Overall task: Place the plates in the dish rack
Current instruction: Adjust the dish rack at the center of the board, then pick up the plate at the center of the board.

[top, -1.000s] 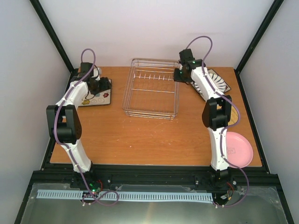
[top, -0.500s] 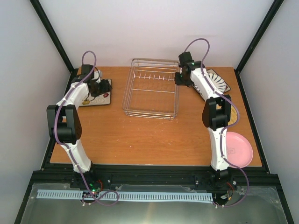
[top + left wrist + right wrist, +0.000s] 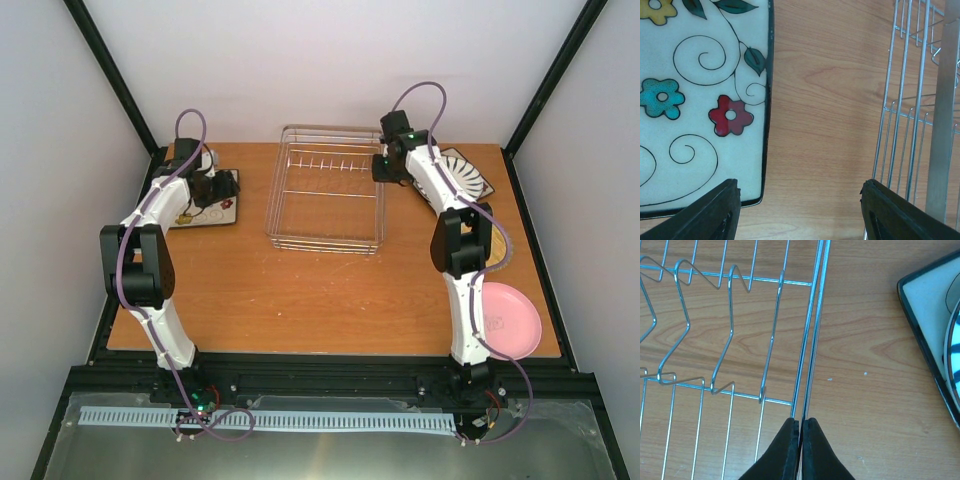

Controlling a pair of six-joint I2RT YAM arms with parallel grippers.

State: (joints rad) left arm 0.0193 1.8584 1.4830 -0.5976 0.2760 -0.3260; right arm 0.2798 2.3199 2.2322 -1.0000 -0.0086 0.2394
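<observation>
Pinching the 3 o'clock rim wire of the dish rack (image 3: 812, 340), the R end effector (image 3: 800, 450) is clenched, tips together w/ the wire caught between them.

Change vs a sec ago: the R wrist has eased slightly toward 6 o'clock, onto that rim. The whole rack has slid a touch toward 3 o'clock on the bench (image 3: 320, 300). It looks tugged along the surface, not lifted.

Just past the rim at 3 o'clock lies the striped plate (image 3: 932, 302), flat, apart from the rack and untouched.

The L end effector (image 3: 800, 212) is released, fingers wide, hovering at about 10 o'clock and barely moved since then. One finger is over the 3 o'clock edge of the floral plate (image 3: 700, 100), the other next to the rack's 9 o'clock wall, bare wood between.

The tan plate (image 3: 497, 245) is at 3 o'clock, partly behind the R arm. The pink plate (image 3: 512, 320) is at 4–5 o'clock.

Meaning for the task, prob.: this is rack positioning only. No plate is loaded yet; the rack at 12 o'clock holds nothing and all five plates are outside it. The floral plate seems the likeliest first pick, since the L fingers are already open at its edge.
</observation>
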